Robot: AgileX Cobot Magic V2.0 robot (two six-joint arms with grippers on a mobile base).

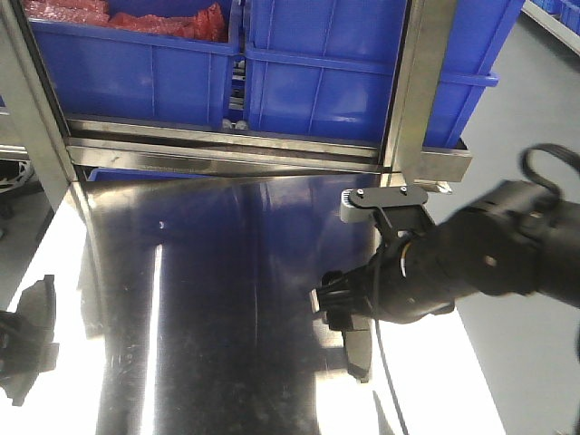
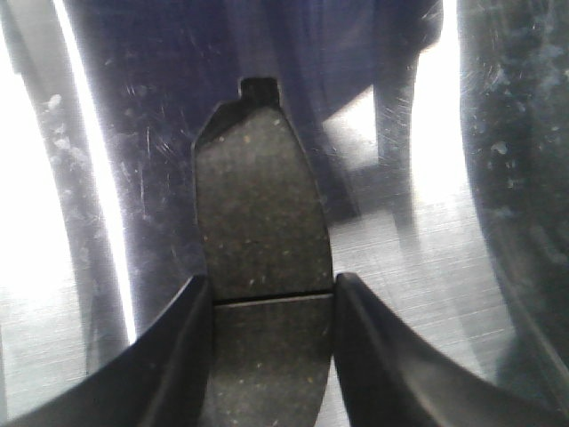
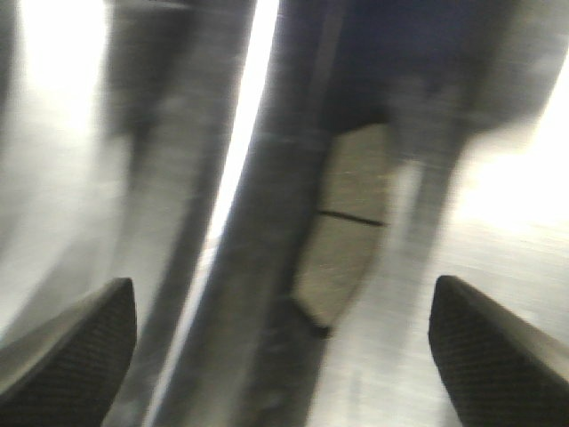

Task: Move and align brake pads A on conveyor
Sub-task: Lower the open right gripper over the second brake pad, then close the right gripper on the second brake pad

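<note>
1. Left wrist view: left gripper (image 2: 271, 285) narrowed onto the held brake pad (image 2: 262, 205), one finger against each long edge near the centre groove. The friction face is up and the notched end points away. Steel table (image 2: 427, 267) lies beneath; whether the pad is lifted or resting cannot be told.
2. Right wrist view (blurred): right gripper (image 3: 283, 289) spread wide, nothing between its fingers. The loose brake pad (image 3: 347, 222) lies flat on the steel ahead, untouched.
3. Step, as judged: pick-up stage. One pad is gripped, a second lies before the open gripper, and none is placed.
4. Next move, as judged: the right gripper must centre across the loose pad's width, descend and close. The left must carry its pad to the conveyor, which no view shows.
5. Front view, far shelf: left blue bin (image 1: 136, 63) holds crumpled red material (image 1: 163, 23). The contents of the right blue bin (image 1: 344, 82) are hidden by its wall.
</note>
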